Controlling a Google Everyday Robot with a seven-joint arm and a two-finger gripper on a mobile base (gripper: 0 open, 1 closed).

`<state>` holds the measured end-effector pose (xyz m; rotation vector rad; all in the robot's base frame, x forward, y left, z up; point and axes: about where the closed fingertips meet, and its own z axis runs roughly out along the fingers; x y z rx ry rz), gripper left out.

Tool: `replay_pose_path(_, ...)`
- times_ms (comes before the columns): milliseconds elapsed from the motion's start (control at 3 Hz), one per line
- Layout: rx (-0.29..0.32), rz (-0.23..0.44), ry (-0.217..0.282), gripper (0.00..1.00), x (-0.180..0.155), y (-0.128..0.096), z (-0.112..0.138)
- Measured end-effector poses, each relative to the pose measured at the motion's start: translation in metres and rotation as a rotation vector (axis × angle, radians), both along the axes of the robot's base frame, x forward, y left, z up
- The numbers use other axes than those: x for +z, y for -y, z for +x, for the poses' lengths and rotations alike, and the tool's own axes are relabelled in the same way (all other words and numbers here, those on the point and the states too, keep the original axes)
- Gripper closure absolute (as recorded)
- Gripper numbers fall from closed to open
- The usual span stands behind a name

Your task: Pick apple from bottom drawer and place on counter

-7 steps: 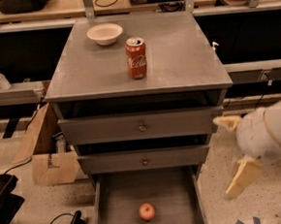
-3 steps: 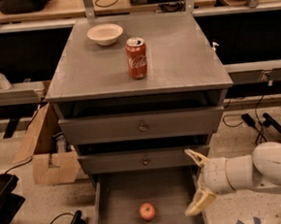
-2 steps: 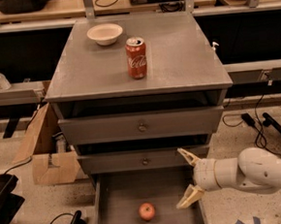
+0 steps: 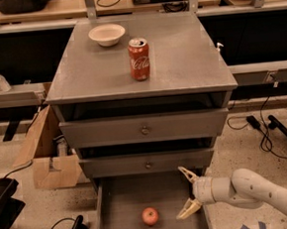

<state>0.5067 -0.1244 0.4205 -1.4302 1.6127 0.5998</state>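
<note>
The apple (image 4: pixel 150 216), small and red-orange, lies on the flat grey floor of the bottom drawer (image 4: pixel 120 198), which is pulled out. My gripper (image 4: pixel 186 192) is open and empty, just over the drawer's right side, to the right of the apple and a short way from it. One finger points up-left and the other down-left. The white arm reaches in from the lower right. The counter (image 4: pixel 179 64) is the grey cabinet top above.
A red Coca-Cola can (image 4: pixel 139 59) and a white bowl (image 4: pixel 107 34) stand on the counter. Two shut drawers with round knobs (image 4: pixel 145 130) sit above the open one. A cardboard box (image 4: pixel 47 154) is at the left, cables (image 4: pixel 263 127) on the floor at the right.
The arm has swung in from the right and lowered. The gripper moved left over the open drawer, closer to the apple. The apple has not moved.
</note>
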Motion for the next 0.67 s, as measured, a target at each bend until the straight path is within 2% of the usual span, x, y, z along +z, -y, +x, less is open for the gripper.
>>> replay_pose_path(333, 0.005, 0.004, -0.005, 0.00, -0.001, -0.004, -0.003)
replay_pose_path(667, 0.014, -0.016, -0.026, 0.00, -0.017, -0.014, -0.004)
